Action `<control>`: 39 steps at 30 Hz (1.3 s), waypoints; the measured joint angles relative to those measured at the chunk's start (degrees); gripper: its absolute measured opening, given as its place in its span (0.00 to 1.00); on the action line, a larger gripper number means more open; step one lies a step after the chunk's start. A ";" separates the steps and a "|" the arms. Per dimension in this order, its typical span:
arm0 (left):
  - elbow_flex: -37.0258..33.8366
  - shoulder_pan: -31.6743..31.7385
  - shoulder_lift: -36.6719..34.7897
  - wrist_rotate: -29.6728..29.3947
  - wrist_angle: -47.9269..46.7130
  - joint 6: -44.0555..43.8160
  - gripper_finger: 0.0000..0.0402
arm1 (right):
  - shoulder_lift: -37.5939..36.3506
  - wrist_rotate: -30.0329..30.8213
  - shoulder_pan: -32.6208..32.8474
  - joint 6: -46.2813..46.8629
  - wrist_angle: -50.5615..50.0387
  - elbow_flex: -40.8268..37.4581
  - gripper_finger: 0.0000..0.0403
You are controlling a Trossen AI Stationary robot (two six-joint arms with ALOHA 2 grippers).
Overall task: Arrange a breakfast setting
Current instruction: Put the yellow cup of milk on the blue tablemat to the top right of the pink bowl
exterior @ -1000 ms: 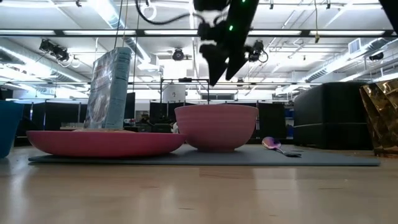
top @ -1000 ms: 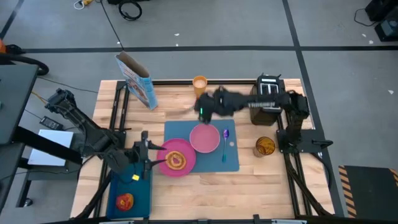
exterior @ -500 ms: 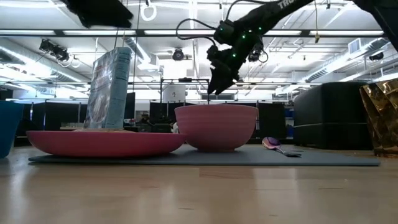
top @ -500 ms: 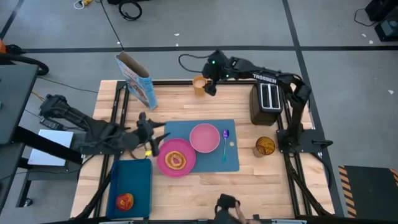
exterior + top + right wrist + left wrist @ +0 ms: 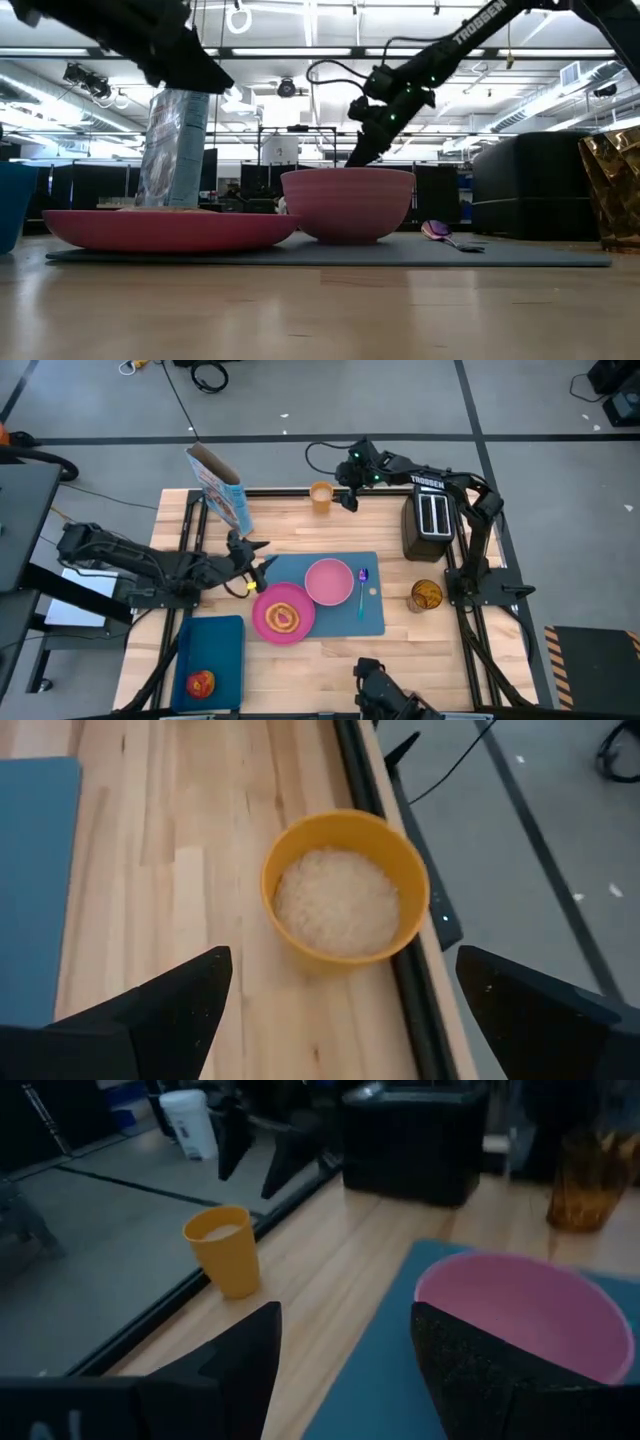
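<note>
We see the red apple (image 5: 201,682) unplaced on the dark-blue tray (image 5: 225,650); a bagel on the round pink plate (image 5: 283,613), pink bowl (image 5: 328,581) and spoon (image 5: 362,592) set. Left claw (image 5: 254,556) part open, empty. Right claw (image 5: 347,495) wide beside the orange cup (image 5: 344,888).

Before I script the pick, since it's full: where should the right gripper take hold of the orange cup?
Grip the orange cup across its round wall below the rim, coming level from the right gripper's side. It stands upright at the table's far edge, filled with white grains, so a top-down pinch risks dipping a finger in. The fingers look open wide enough.
</note>
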 joint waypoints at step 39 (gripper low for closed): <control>-12.40 17.13 0.02 11.77 21.60 2.80 0.58 | 12.26 -11.67 0.45 -0.42 27.27 -3.23 0.99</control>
